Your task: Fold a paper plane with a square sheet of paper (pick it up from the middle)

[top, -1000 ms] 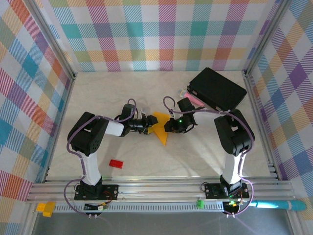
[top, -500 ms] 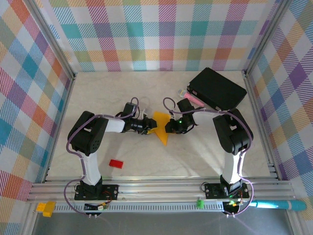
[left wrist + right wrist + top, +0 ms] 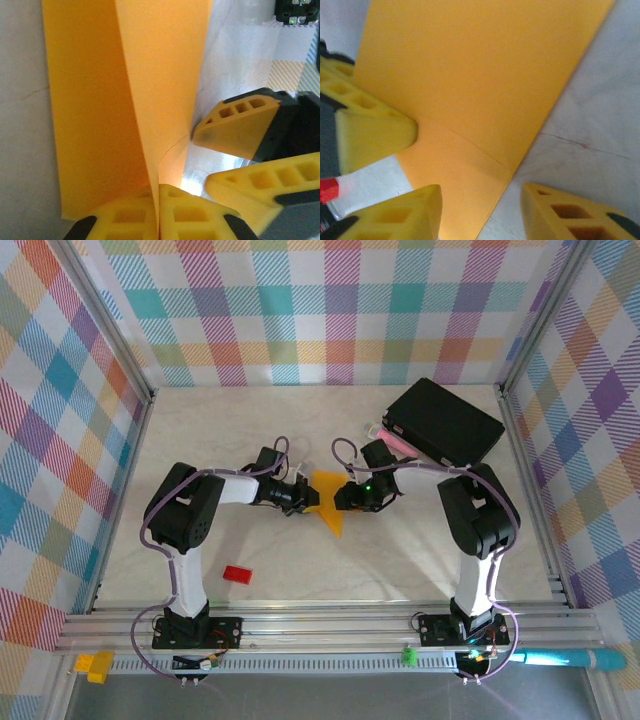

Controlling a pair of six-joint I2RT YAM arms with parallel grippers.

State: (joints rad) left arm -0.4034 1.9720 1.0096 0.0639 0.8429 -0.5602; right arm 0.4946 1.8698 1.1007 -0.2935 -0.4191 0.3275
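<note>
The orange-yellow sheet of paper [image 3: 329, 500] lies mid-table, folded into a pointed wedge with its tip toward the near edge; it is a broad wedge, not a narrow paper plane. My left gripper [image 3: 306, 496] meets it from the left. In the left wrist view the paper [image 3: 125, 100] stands up in a raised fold, and the left gripper [image 3: 159, 212] is shut on that fold's edge. From the right, my right gripper [image 3: 346, 496] stands open at the paper. Its fingers [image 3: 395, 215] straddle the edge of the paper [image 3: 470, 75] without pinching it.
A black box [image 3: 445, 422] sits at the back right with a pink stick [image 3: 396, 444] at its near-left edge. A small red block [image 3: 236, 574] lies at the front left. Plaid walls close in three sides.
My left gripper has closed onto the paper's raised fold and reached slightly further right. My right gripper has opened and let go of the paper.
</note>
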